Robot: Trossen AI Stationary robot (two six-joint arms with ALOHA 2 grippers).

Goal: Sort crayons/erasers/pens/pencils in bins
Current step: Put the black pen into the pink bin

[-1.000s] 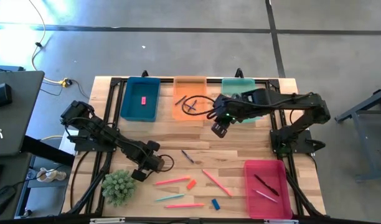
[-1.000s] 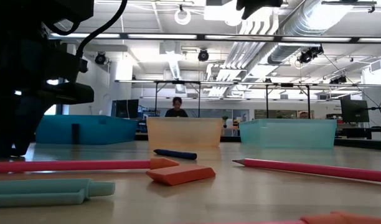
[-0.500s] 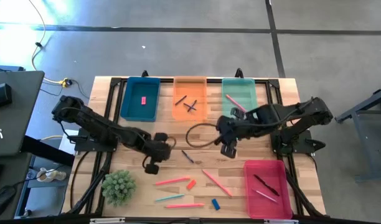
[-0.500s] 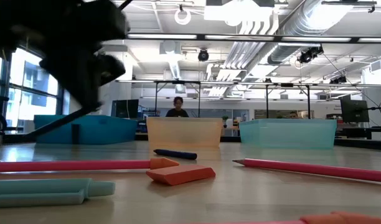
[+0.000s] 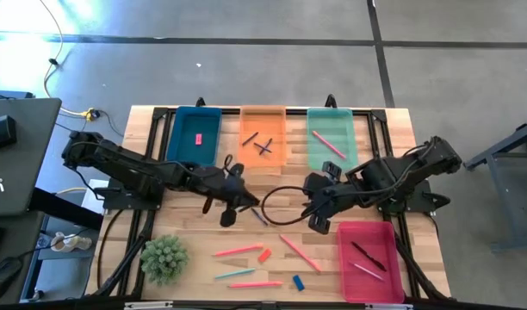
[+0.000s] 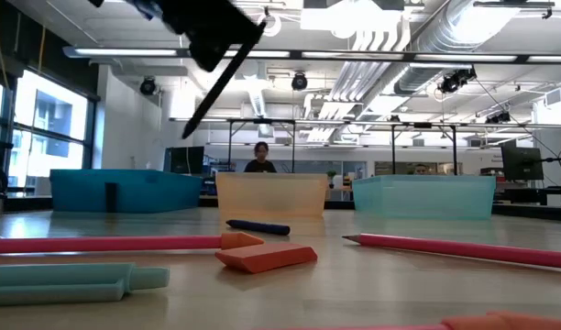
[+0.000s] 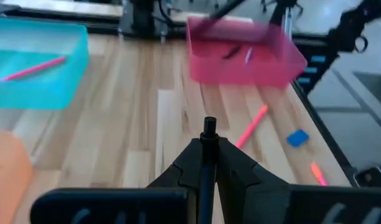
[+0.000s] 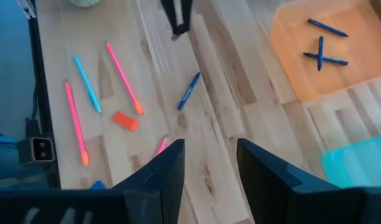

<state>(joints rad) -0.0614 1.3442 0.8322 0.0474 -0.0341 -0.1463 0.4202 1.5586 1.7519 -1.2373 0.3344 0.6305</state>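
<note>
Pen clamped in left gripper above table.

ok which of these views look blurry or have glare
Left wrist view: the red bin and teal bin are soft, while the pen in the left gripper is sharper. Low view: the near pink pencil is out of focus and ceiling lights glare. High view: bright glare on the floor at top left.

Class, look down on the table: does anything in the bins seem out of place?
In the red-pink bin a pale pink stick lies beside a black pen, while a pink pencil sits in the green-teal bin: possibly mis-sorted, though too small to tell.
</note>
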